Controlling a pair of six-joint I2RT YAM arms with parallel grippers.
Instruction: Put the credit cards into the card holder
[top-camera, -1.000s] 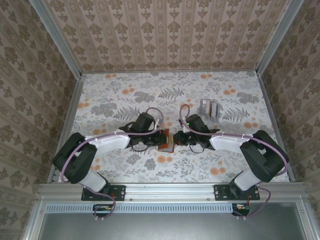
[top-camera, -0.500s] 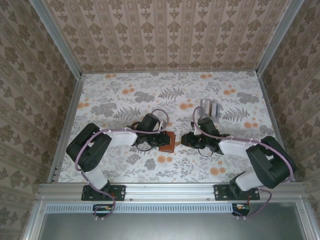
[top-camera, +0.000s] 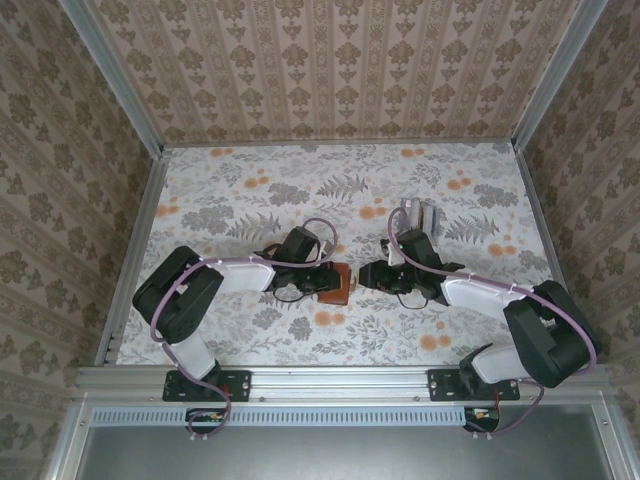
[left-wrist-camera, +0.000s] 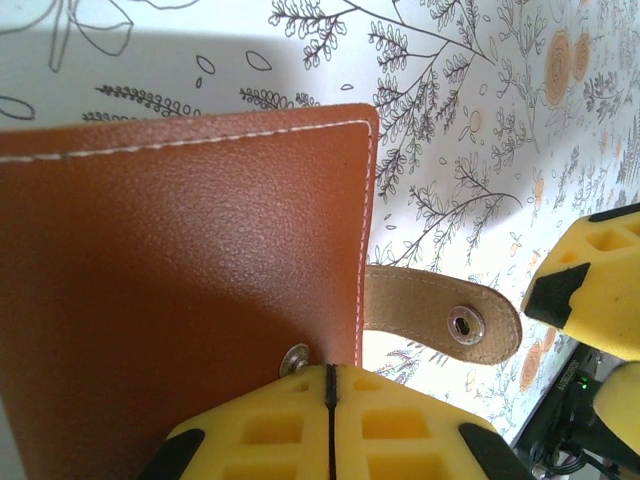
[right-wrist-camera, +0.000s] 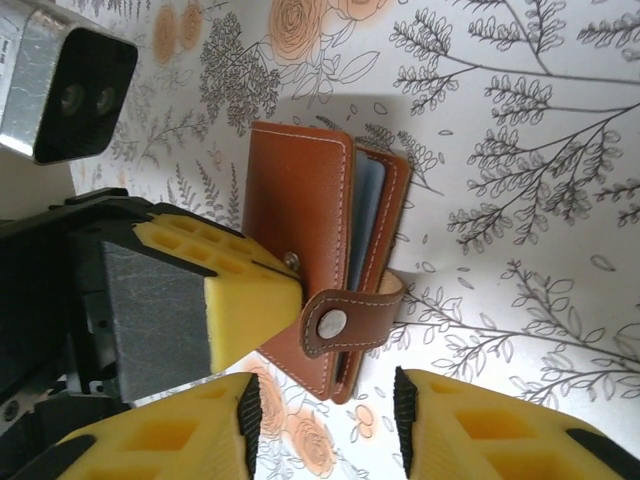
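The card holder (top-camera: 341, 284) is a reddish-brown leather wallet lying folded on the flowered table between the two grippers. In the right wrist view the card holder (right-wrist-camera: 300, 230) gapes slightly. A light-blue credit card (right-wrist-camera: 367, 215) shows edge-on between its covers. Its strap (right-wrist-camera: 350, 320) curls over the front with the snap unfastened. My left gripper (left-wrist-camera: 328, 368) is shut, its tips resting on the card holder's (left-wrist-camera: 180, 290) cover beside the snap stud (left-wrist-camera: 294, 358). My right gripper (right-wrist-camera: 325, 415) stands open just off the strap end, with nothing between its fingers.
A clear plastic tray (top-camera: 420, 216) stands behind my right gripper (top-camera: 368, 276), toward the back right. The left wrist's camera housing (right-wrist-camera: 65, 90) hangs close above the wallet. Patterned walls enclose the table on three sides.
My right gripper has opened, let go of the wallet's strap end and drawn back to the right. The left arm has come down onto the wallet and stays shut on its cover.
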